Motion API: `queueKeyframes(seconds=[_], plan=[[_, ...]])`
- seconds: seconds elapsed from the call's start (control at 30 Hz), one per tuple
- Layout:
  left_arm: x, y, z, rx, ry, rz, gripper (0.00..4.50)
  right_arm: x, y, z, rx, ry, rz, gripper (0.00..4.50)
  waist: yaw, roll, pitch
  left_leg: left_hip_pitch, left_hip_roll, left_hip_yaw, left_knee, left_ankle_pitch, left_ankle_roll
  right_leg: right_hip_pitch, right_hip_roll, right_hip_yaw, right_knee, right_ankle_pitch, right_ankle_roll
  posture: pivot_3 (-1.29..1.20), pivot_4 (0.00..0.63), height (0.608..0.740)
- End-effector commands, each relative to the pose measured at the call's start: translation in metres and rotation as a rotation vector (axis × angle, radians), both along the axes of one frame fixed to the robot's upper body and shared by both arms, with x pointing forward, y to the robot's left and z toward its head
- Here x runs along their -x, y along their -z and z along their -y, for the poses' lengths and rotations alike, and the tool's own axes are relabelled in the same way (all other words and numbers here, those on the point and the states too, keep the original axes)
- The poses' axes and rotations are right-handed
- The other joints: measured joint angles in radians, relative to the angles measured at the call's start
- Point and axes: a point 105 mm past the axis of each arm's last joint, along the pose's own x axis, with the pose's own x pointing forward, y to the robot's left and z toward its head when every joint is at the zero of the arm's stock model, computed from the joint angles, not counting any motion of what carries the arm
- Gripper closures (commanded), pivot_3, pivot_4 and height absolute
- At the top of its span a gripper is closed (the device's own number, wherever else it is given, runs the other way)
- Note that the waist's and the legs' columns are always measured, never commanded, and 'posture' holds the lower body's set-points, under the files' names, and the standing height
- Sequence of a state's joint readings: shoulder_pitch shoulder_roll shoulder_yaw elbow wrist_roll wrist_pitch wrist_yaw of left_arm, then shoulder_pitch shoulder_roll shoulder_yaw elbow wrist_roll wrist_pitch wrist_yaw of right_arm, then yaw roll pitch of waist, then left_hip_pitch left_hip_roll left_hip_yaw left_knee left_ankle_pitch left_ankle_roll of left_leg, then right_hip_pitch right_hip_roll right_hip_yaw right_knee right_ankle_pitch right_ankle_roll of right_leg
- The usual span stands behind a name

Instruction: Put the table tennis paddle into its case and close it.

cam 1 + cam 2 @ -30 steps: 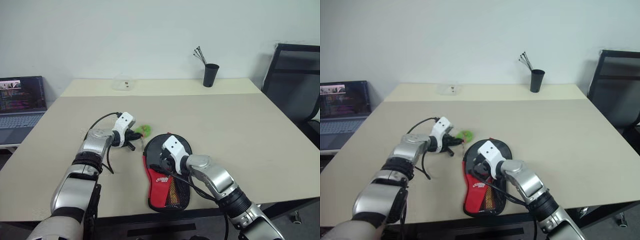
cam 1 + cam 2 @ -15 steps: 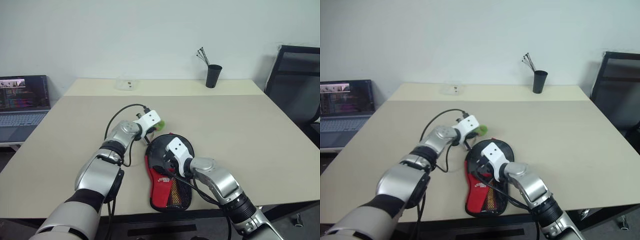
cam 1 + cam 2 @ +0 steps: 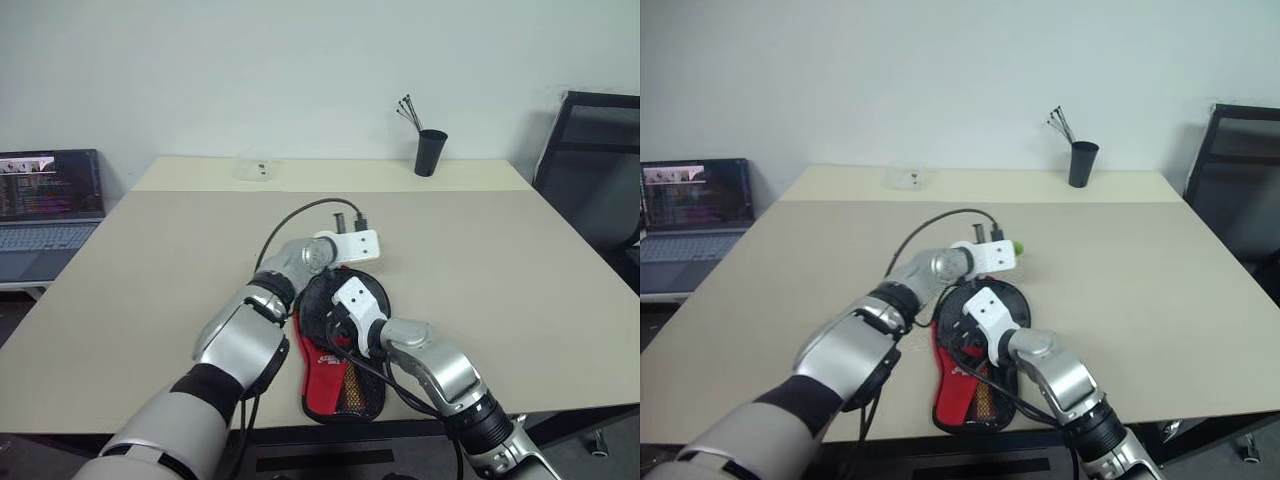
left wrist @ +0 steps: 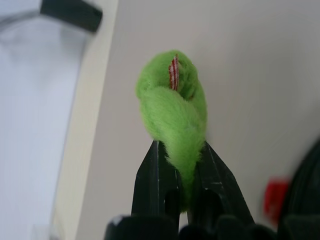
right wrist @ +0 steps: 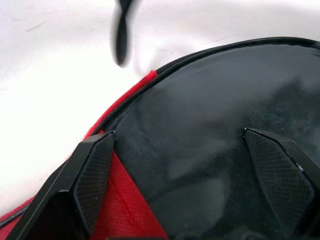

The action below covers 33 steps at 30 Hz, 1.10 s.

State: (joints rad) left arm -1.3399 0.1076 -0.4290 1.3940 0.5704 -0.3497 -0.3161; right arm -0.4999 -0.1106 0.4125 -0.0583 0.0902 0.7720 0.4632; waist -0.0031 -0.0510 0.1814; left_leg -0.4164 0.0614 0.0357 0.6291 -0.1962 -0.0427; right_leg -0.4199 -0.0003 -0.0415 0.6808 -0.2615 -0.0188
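The case (image 3: pixel 340 350) lies flat on the worktop (image 3: pixel 500 260) near its front edge, red lower panel and mesh pocket toward the robot, black round top farther away. The right end effector (image 5: pixel 190 165) is set over that black top with its two fingers (image 5: pixel 92 170) spread wide, one near the edge of the round panel and the other farther in, resting on the fabric. The paddle itself cannot be made out; whether it sits inside the case cannot be told. Just beyond the right end effector, at the far rim of the case, the left end effector (image 4: pixel 180 172) is pressed together on the green fuzzy zip pull (image 4: pixel 172 107), which is pinched between its fingertips. Well beyond both, a black cup (image 3: pixel 428 152) with thin sticks stands at the far edge of the worktop. Off to the left of the left end effector, a laptop (image 3: pixel 45 205) is open.
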Motion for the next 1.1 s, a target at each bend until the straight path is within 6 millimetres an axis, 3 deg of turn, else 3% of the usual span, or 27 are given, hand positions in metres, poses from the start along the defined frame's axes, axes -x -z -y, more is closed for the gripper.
queueKeyframes(seconds=[0.03,0.17,0.33,0.43,0.77,0.97,1.1], plan=[[0.009,-0.037,0.037,0.07,0.117,0.093,4.49,0.015,0.046,0.008,0.089,0.017,-0.183,0.0,0.0,0.0,0.0,0.0,0.0,0.0,0.0,0.0,0.0,0.0,0.0,0.0,0.0,0.0,0.0,0.0,0.15,0.74],[0.019,-0.036,0.054,0.094,0.182,0.056,4.49,0.015,0.046,0.007,0.087,0.017,-0.183,0.0,0.0,0.0,0.0,0.0,0.0,0.0,0.0,0.0,0.0,0.0,0.0,0.0,0.0,0.0,0.0,0.0,0.15,0.74],[0.024,-0.029,0.057,0.091,0.213,0.006,4.49,0.015,0.045,0.007,0.086,0.015,-0.183,0.0,0.0,0.0,0.0,0.0,0.0,0.0,0.0,0.0,0.0,0.0,0.0,0.0,0.0,0.0,0.0,0.0,0.15,0.74],[0.027,-0.019,0.054,0.106,0.229,-0.088,3.65,0.015,0.044,0.006,0.086,0.008,-0.183,0.0,0.0,0.0,0.0,0.0,0.0,0.0,0.0,0.0,0.0,0.0,0.0,0.0,0.0,0.0,0.0,0.0,0.15,0.74],[0.042,-0.011,0.051,0.264,0.331,-0.336,0.11,0.011,0.042,0.006,0.103,-0.003,-0.169,0.0,-0.005,0.006,-0.004,0.0,0.0,0.0,0.0,0.0,0.0,0.0,0.001,0.0,0.0,0.0,0.0,0.0,0.15,0.74],[0.025,-0.033,0.035,0.37,0.234,-0.269,0.05,0.011,0.041,0.005,0.103,-0.004,-0.168,0.0,-0.005,0.007,-0.004,0.001,0.0,0.0,0.0,0.0,0.0,0.0,0.002,0.001,0.0,0.0,0.0,0.0,0.15,0.74],[0.008,-0.052,0.009,0.413,0.121,-0.172,0.05,0.01,0.039,0.006,0.101,0.0,-0.167,0.0,-0.006,0.007,-0.004,0.001,0.001,0.0,0.0,0.0,0.0,0.0,0.002,0.001,0.0,0.0,0.0,0.0,0.15,0.74]])
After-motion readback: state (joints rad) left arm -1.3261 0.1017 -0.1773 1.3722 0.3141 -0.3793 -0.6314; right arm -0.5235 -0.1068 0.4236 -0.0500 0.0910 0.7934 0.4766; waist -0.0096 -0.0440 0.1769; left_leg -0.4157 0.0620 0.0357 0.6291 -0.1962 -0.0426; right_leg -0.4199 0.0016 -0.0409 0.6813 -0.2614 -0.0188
